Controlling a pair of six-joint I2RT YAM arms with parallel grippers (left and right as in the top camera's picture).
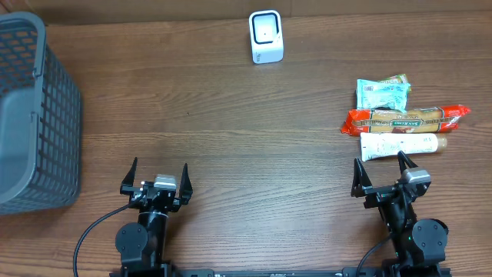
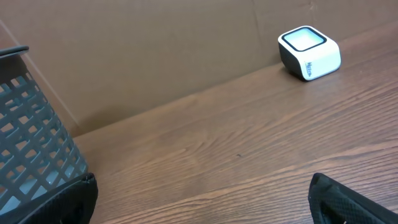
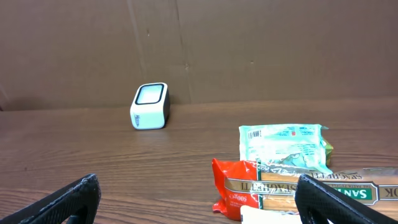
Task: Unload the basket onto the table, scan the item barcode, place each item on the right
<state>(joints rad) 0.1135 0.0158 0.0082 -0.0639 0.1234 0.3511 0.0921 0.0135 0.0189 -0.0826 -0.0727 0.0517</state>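
Holds nothing in the left gripper (image 1: 160,163) or right gripper (image 1: 378,158), both spread wide. Shows the white packet (image 1: 402,145) well right of the barcode scanner (image 1: 266,36), just ahead of the right gripper, not touching.

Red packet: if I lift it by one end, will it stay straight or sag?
The red packet lies long and straight, seemingly holding pasta sticks: probably stiff but brittle. Its glossy film may slip when gripped. It touches the white tube, so a push would likely shift both.
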